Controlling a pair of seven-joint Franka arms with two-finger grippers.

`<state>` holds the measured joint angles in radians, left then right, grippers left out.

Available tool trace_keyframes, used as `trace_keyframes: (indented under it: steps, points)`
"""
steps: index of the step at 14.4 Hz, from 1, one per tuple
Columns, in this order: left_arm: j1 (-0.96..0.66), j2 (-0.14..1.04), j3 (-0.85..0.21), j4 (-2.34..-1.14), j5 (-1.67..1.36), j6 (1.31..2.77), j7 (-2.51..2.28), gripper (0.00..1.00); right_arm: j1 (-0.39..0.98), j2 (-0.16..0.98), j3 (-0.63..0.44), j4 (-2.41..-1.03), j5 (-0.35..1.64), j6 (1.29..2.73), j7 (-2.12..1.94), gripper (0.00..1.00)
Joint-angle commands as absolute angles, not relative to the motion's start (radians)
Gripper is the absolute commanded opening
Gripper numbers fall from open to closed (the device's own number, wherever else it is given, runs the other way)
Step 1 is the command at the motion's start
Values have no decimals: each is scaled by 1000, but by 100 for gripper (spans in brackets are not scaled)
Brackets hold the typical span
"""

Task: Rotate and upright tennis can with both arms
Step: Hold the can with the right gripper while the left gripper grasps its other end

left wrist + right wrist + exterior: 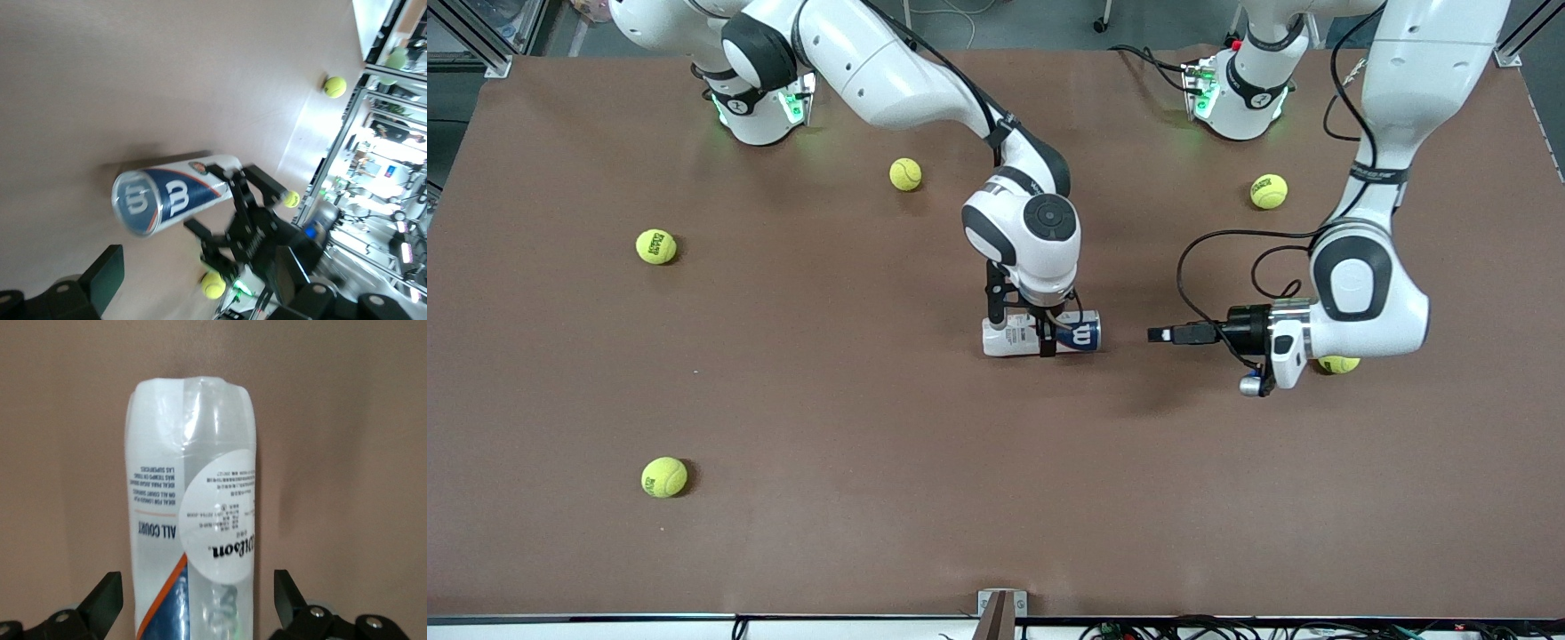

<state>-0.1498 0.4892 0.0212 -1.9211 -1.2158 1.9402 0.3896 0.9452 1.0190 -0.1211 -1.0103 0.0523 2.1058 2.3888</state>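
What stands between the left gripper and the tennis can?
Nothing visible. Only bare table lies between the open left gripper and the lying tennis can. The open right gripper straddles the can's middle, leaving its near end free.

**Even overhead light, soft shadows**

The brown table [800, 400] is evenly lit — arms cast faint, diffuse shadows. Green glow pools around both bases. The left wrist view blurs toward its bright, overexposed edge; the tennis can [193, 507] shows mild glare.
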Motion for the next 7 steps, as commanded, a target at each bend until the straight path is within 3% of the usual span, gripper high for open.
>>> trace_keyframes:
  steps: [1,7]
  points:
    - [-170,523,-9,-1940,-1319,2006,474,100,939,957,-118,-1006,48,2033,2405,100]
    - [-172,586,-86,-1966,-1443,2105,583,99,784,821,-54,-1009,54,1887,2087,100]
